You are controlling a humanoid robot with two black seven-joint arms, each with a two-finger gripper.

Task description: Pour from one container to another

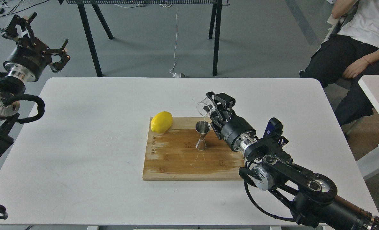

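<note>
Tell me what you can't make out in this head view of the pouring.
- Liquid level in the steel jigger: too small, seen from the side.
- What is left in the glass cup: the clear glass and the right gripper around it mask it.
- The cutting board's right edge: hidden behind the right arm.
- The seated person: cut off by the top and right edges.
</note>
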